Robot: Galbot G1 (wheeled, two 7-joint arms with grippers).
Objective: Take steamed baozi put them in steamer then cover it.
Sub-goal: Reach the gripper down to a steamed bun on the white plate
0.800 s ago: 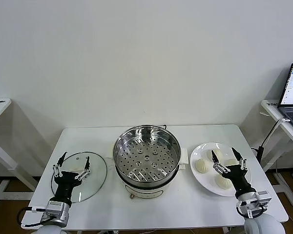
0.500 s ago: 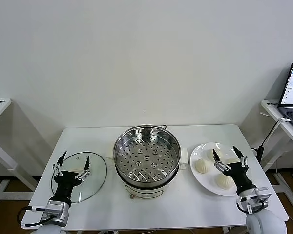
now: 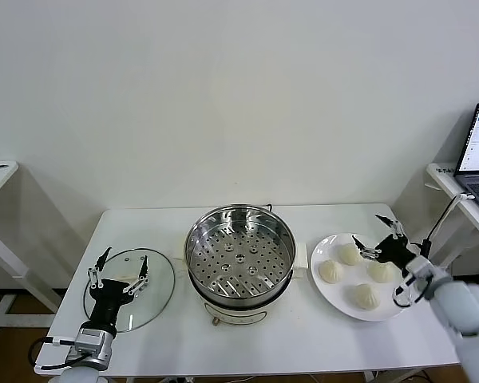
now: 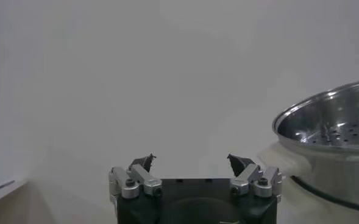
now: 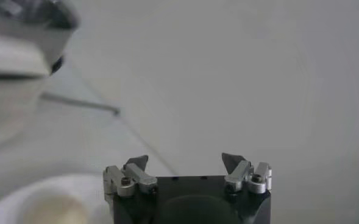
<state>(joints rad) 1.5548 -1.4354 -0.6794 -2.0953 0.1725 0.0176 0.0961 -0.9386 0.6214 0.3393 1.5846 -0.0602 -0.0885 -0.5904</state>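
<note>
Presently: four steamed baozi (image 3: 350,254) on white plate (image 3: 333,294), right of empty steamer (image 3: 239,257); right end effector (image 3: 378,237) spread wide, empty, above plate's far edge; left end effector (image 3: 118,268) agape over glass lid (image 3: 161,297). Risk: soft bun squashed or rolled off plate by off-centre pinch.

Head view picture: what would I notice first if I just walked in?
Probably the big shiny steamer in the middle of the white table, open, with its holey tray bare. Right of it, four baozi sit on a white plate, the open right gripper by the plate's far edge. On the left, the glass lid lies flat under the open left gripper.
</note>
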